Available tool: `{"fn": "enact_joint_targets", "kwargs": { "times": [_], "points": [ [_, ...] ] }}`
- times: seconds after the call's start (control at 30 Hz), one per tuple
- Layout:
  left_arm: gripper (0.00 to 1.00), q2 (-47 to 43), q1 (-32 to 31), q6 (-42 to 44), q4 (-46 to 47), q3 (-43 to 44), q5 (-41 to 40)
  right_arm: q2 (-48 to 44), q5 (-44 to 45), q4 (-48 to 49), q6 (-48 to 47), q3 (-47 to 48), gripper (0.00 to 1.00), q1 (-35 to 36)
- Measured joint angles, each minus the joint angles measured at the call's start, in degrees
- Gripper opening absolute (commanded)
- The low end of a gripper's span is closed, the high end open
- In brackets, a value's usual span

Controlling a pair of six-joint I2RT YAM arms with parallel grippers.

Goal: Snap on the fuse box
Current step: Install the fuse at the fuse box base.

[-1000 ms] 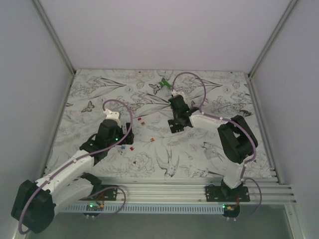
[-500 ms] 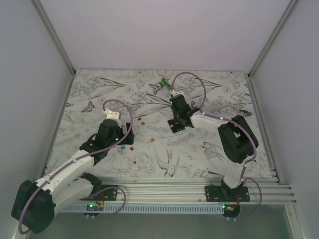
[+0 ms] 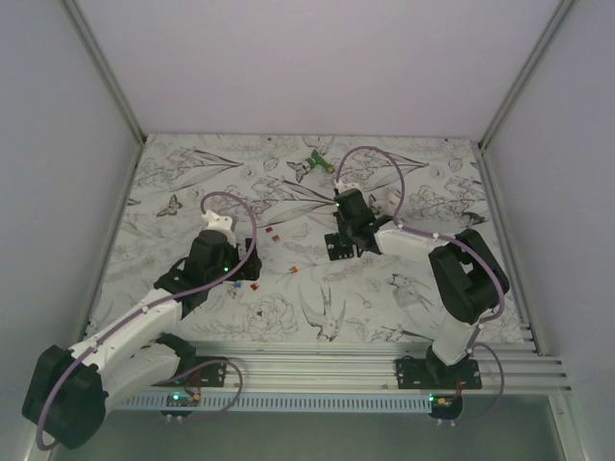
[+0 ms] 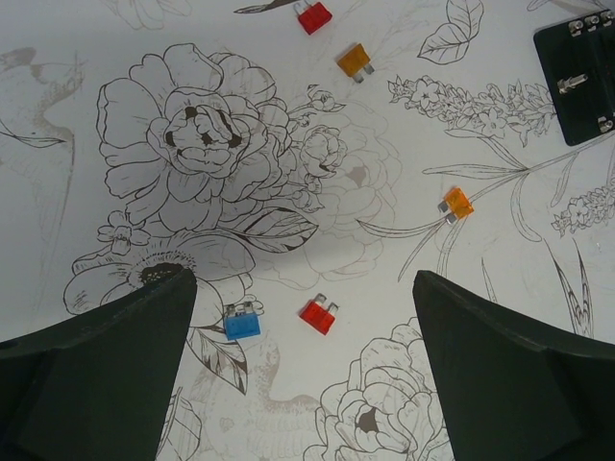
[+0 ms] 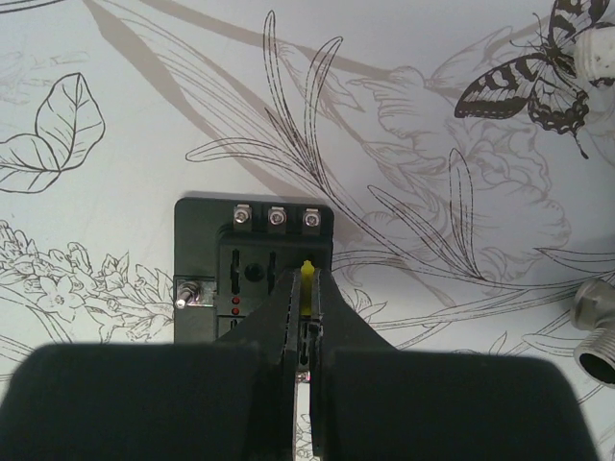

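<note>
The fuse box [image 5: 204, 252] is a flat black block lying on the flowered table, with three screws along its far edge and a terminal on its left side. My right gripper [image 5: 306, 280] is shut on a yellow fuse [image 5: 307, 293] and holds it over the box's right slots. In the top view the box [image 3: 333, 254] lies under the right gripper [image 3: 340, 242]. It also shows in the left wrist view [image 4: 577, 82]. My left gripper [image 4: 304, 293] is open and empty above a red fuse [image 4: 317, 315] and a blue fuse [image 4: 241, 324].
Loose fuses lie between the arms: two orange [image 4: 456, 204] [image 4: 354, 60] and one red [image 4: 313, 16]. A green-and-white object [image 3: 312, 163] lies at the back. A metal fitting [image 5: 598, 331] sits to the right of the fuse box.
My right gripper has shifted a little right and nearer, still over the fuse box with the yellow fuse. The left arm has not moved.
</note>
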Motion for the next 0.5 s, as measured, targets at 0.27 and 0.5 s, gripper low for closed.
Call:
{"fn": "enact_joint_targets", "kwargs": {
  "times": [0.27, 0.5],
  "points": [
    [1.00, 0.76, 0.00, -0.07, 0.09, 0.02, 1.22, -0.37, 0.48, 1.31, 1.77, -1.14, 0.00, 0.11],
    [1.00, 0.87, 0.00, -0.17, 0.11, 0.02, 1.44, -0.90, 1.25, 3.08, 2.49, -2.60, 0.00, 0.37]
  ]
}}
